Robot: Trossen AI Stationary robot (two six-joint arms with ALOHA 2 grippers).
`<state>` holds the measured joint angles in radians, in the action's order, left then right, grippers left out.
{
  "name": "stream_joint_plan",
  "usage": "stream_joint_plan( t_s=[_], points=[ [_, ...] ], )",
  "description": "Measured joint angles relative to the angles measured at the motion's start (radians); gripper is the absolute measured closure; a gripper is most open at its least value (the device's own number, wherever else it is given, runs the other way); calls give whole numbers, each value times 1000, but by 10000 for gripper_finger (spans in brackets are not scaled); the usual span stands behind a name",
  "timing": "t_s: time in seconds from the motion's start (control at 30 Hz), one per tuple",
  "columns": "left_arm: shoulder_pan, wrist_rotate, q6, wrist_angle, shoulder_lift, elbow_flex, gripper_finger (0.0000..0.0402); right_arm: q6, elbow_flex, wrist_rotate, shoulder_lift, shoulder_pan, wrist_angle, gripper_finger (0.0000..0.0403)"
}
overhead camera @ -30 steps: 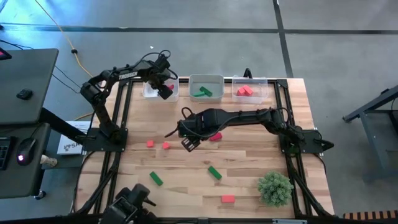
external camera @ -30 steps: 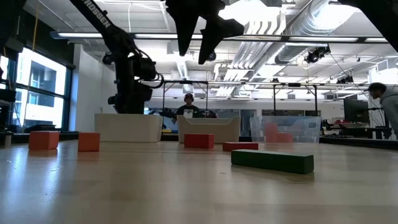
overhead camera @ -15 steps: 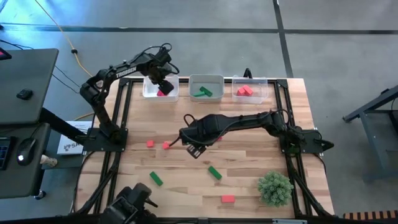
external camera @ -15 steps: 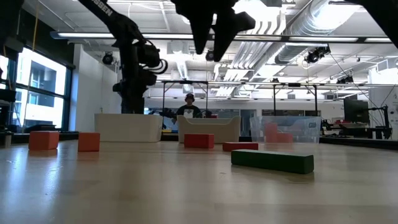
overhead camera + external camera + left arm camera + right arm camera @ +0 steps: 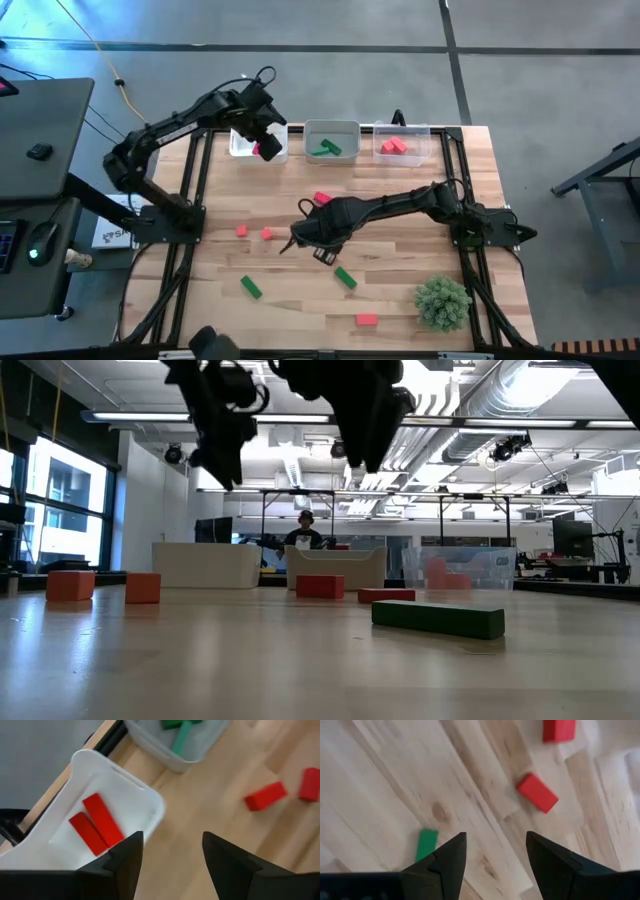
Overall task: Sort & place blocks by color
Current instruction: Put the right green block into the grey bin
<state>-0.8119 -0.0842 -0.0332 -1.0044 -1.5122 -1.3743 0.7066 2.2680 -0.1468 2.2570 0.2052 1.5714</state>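
- Loose blocks lie scattered on the counter (image 5: 400, 250); the nearest green block (image 5: 345, 277) sits just beside the right hand (image 5: 322, 250).
- Right hand: open, empty. Centre it over that block's narrow sides before closing.
- Left hand (image 5: 262, 137): open, empty, over the white bin (image 5: 115, 815).

Two matte black jointed arms, thin black cables looped along links. Left arm (image 5: 165, 125) carries white lettering. Each wrist ends in two dark wedge-shaped fingers (image 5: 122, 862).
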Motion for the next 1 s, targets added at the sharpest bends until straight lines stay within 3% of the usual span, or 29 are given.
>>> stream_joint_plan(
  t_s=[0.53, 1.0],
  points=[
    [160, 2, 101, -111, 235, 0, 206, -8, -159, 175, 0, 74, -50, 208],
    [200, 10, 137, -181, 281, 1, 206, 30, -225, 270, -1, 166, -103, 208]
  ],
)
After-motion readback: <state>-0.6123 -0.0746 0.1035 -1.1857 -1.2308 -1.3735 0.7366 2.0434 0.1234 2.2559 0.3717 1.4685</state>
